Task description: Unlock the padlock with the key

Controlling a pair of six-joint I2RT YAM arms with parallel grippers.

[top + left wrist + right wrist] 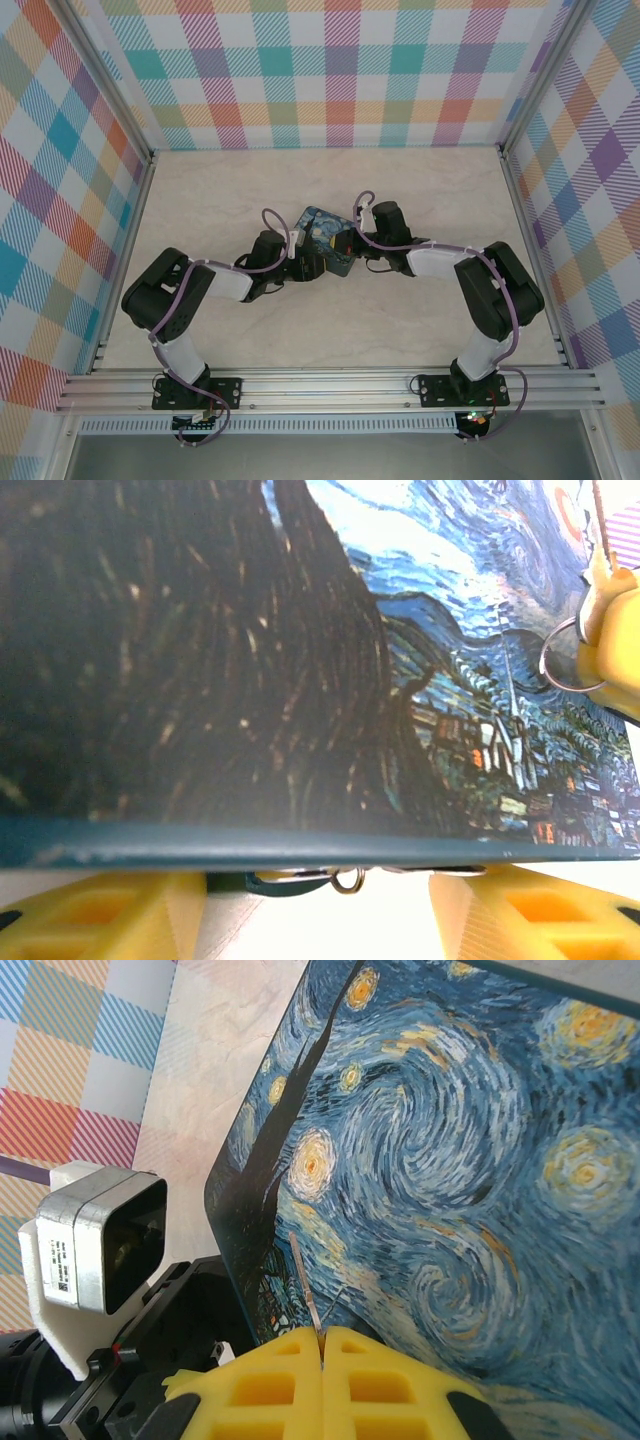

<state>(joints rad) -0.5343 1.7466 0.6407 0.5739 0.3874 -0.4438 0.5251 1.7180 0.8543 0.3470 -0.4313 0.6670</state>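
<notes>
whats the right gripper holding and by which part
The right gripper is shut on the key, pinching its near end between the fingertips. The thin shaft sticks out beyond them, over the painted box.

Box (pixel 325 238) on table (pixel 430 180), left claw (pixel 320 905) at its left; right claw (pixel 322 1335) opposite, key (pixel 309 1290) over box

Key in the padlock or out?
Out. The right gripper pinches the key, whose blade is bare in front of the painted box.
</notes>
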